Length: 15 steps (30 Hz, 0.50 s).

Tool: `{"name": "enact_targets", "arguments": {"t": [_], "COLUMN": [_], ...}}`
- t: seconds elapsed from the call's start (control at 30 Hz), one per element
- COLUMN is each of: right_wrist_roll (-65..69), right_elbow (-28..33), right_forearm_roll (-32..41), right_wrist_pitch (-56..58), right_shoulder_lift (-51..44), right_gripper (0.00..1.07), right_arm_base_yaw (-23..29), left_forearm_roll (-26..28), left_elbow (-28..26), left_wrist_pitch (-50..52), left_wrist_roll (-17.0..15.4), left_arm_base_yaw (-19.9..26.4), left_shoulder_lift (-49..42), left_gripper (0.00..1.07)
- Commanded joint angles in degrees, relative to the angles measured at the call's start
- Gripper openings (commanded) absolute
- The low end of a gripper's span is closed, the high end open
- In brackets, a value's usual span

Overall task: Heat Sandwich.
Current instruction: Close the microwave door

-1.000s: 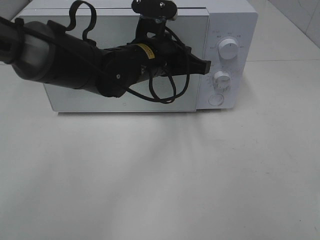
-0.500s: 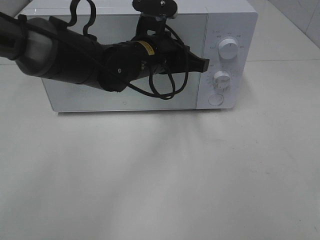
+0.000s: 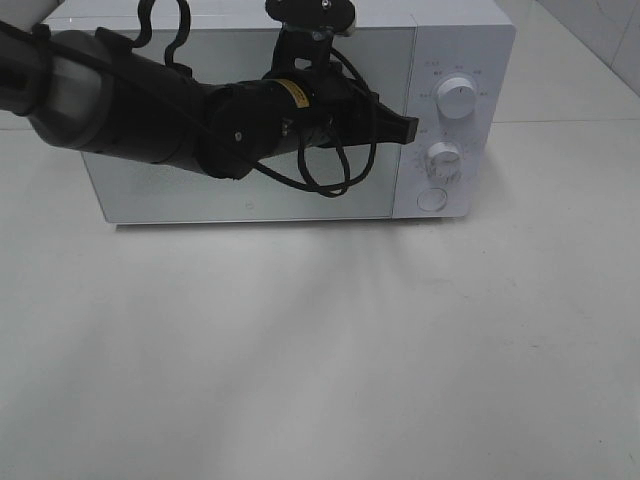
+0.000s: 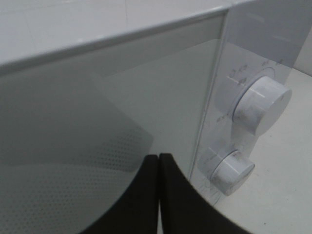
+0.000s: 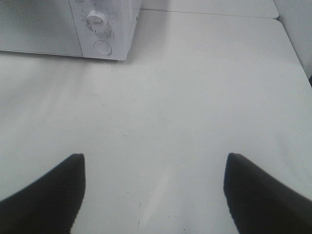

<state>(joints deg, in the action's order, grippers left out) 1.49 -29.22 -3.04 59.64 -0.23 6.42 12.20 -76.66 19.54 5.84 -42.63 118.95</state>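
Surface: white table [image 3: 330, 350], with a white microwave [image 3: 465, 45] at the far side, its door [image 3: 180, 195] shut.
Left claw [image 3: 412, 128]: fingers pressed together with nothing between them (the wrist view shows the two black tips touching), held at the door's right edge, just left of the control panel.
Left arm [image 3: 150, 115]: reaches in from the far left across the front of the door.
Knobs: upper knob [image 3: 457, 98] and lower knob [image 3: 443, 160] sit just right of the claw tip; a round button [image 3: 432, 199] lies below them.
Right claw [image 5: 153, 187]: fingers spread wide, nothing between them, hanging over bare table on the right, well apart from the microwave.
Sandwich: not visible in any view; it may be behind the door, but the frosted glass does not let me tell.
Step in hand: likely setting the timer, or pressing the door home.
Doing it well: bring the closed tip squarely onto the chosen knob's rim, push gently sideways rather than inward, and keep the trailing cable [image 3: 325, 185] clear of the panel. Slipping off the smooth knob is the main risk.
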Motion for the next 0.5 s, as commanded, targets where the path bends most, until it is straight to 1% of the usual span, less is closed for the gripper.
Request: {"name": "enact_targets", "arguments": {"t": [0.03, 0.17, 0.23, 0.3, 0.33, 0.4, 0.43, 0.5], "right_wrist_roll": [0.17, 0.34, 0.34, 0.34, 0.34, 0.34, 0.34, 0.34], "right_elbow": [0.23, 0.23, 0.23, 0.23, 0.23, 0.23, 0.23, 0.23], "right_forearm_roll": [-0.06, -0.06, -0.06, -0.06, -0.06, -0.06, -0.06, -0.06], "right_wrist_pitch": [-0.29, -0.29, -0.29, -0.29, -0.29, -0.29, -0.29, -0.29], "right_shoulder_lift": [-1.55, -1.55, -1.55, -1.55, -1.55, -1.55, -1.55, -1.55], "right_gripper": [0.76, 0.76, 0.76, 0.76, 0.76, 0.76, 0.76, 0.76], "right_arm_base_yaw": [-0.4, -0.4, -0.4, -0.4, -0.4, -0.4, -0.4, -0.4], "left_forearm_roll": [1.09, 0.4, 0.4, 0.4, 0.4, 0.46, 0.4, 0.4], "left_elbow": [-0.74, 0.4, 1.89, 5.16, 5.16, 7.39, 9.74, 10.66], "left_wrist_pitch": [-1.15, -3.15, -3.32, -3.44, -3.44, -3.5, -3.55, -3.72], "left_wrist_roll": [-0.06, -0.06, -0.06, 0.11, 0.11, 0.11, 0.11, 0.11], "left_arm_base_yaw": [0.4, 0.11, -0.34, -0.63, -0.63, -1.15, -1.43, -1.55], "left_shoulder_lift": [-2.01, -3.95, -5.44, -7.62, -7.62, -9.4, -11.29, -12.09], "left_gripper": [0.0, 0.0, 0.0, 0.0, 0.0, 0.0, 0.0, 0.0]}}
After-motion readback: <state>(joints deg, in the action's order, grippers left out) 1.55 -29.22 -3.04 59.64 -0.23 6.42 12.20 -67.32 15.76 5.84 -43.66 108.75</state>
